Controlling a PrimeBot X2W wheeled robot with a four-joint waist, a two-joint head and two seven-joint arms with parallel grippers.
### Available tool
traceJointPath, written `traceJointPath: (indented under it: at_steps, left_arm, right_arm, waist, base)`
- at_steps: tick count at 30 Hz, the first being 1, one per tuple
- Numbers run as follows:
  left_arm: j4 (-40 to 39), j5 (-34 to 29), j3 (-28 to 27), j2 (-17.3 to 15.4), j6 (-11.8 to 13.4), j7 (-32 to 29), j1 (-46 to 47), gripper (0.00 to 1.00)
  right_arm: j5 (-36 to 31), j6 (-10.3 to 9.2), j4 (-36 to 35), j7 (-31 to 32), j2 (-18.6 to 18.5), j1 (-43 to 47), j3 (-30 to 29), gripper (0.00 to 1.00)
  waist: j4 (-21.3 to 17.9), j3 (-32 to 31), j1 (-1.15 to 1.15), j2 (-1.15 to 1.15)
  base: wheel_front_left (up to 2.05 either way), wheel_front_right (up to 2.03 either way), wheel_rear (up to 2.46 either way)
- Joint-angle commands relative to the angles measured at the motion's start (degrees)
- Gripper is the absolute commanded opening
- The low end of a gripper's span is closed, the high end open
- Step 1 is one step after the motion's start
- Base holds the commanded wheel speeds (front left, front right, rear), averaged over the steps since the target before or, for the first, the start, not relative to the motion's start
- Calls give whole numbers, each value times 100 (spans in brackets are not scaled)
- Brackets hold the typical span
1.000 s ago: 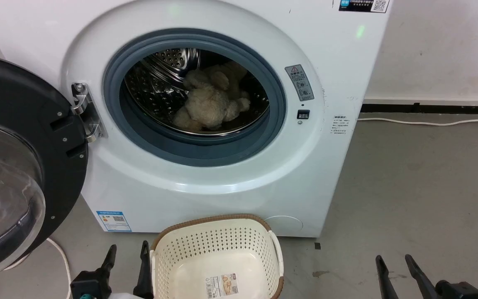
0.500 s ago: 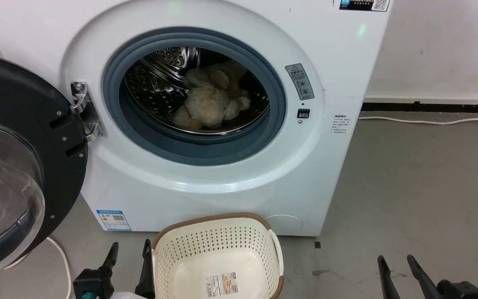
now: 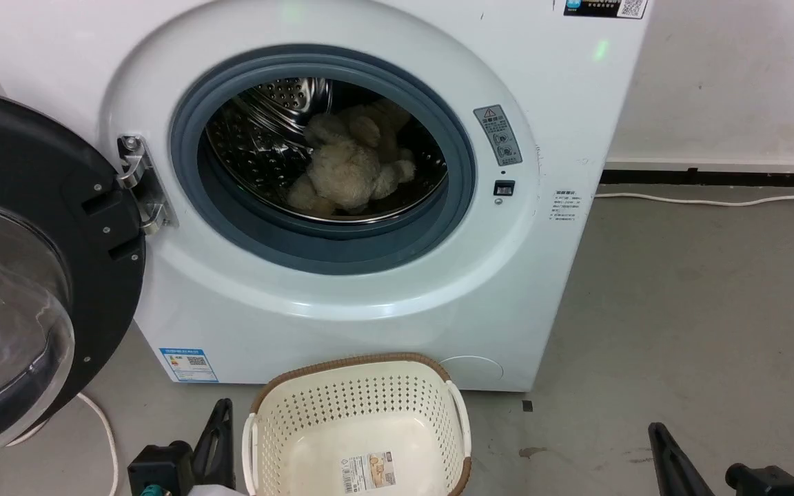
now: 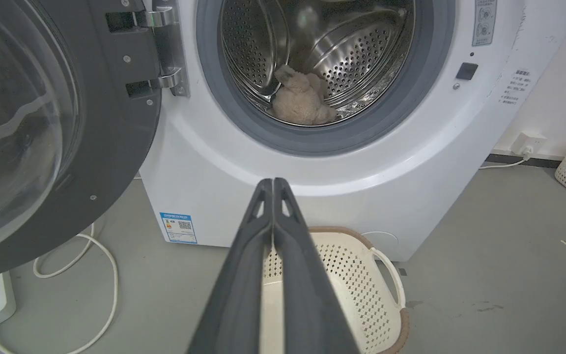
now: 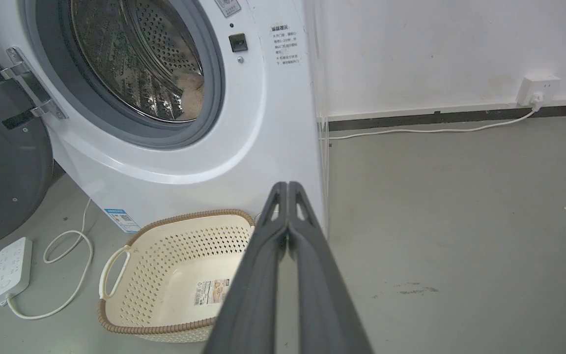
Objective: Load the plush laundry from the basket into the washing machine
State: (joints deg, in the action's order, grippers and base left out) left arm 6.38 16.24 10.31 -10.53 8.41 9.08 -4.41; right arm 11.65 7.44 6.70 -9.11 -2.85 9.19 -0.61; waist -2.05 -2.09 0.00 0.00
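plush laundry (image 3: pixel 349 172) lies inside the washing machine (image 3: pixel 342 324), a cream lumpy bundle resting on the bottom of the perforated steel drum (image 3: pixel 259 145), set back behind the grey door seal (image 3: pixel 342 251). the round black-framed door (image 3: pixel 104 227) stands swung wide open on its hinge at the machine's left side, its glass bowl facing out. on the grey floor (image 3: pixel 679 310), just in front of the machine's lower edge, sits the basket (image 3: pixel 355 396), upright, its bare bottom showing a label sticker (image 3: pixel 367 472). the left gripper (image 3: pixel 221 411) is held up well above the floor, in the head view just beside the basket's left handle, apart from it; in the left wrist view its two dark fingers are pressed together with the tips touching, so the claw is closed, and they point toward the machine's front above the basket's far rim. the right gripper (image 5: pixel 288 185) is closed the same way, tips meeting, and in the head view it sits well apart from the basket, over the floor to the machine's right. a white cable (image 3: pixel 714 202) runs along the floor by the wall, and a white power strip (image 5: pixel 12 268) lies on the floor near the open door.
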Motion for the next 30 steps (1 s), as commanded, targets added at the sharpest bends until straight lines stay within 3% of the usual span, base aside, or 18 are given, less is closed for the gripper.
traceJointPath:
  at_steps: [1,30]
  left_arm:
    - [-1,-2,-1,2,-1,-1,0,0]
    - [-148,-378,-240,179,-196,-211,102,0]
  right_arm:
    - [-1,0,-1,1,0,-1,0,0]
    - [-271,1,-156,212,-1,-214,14,0]
  waist:
    - [0,0,0,0]
    - [48,49,0,0]
  base:
    - [0,0,0]
    - [0,0,0]
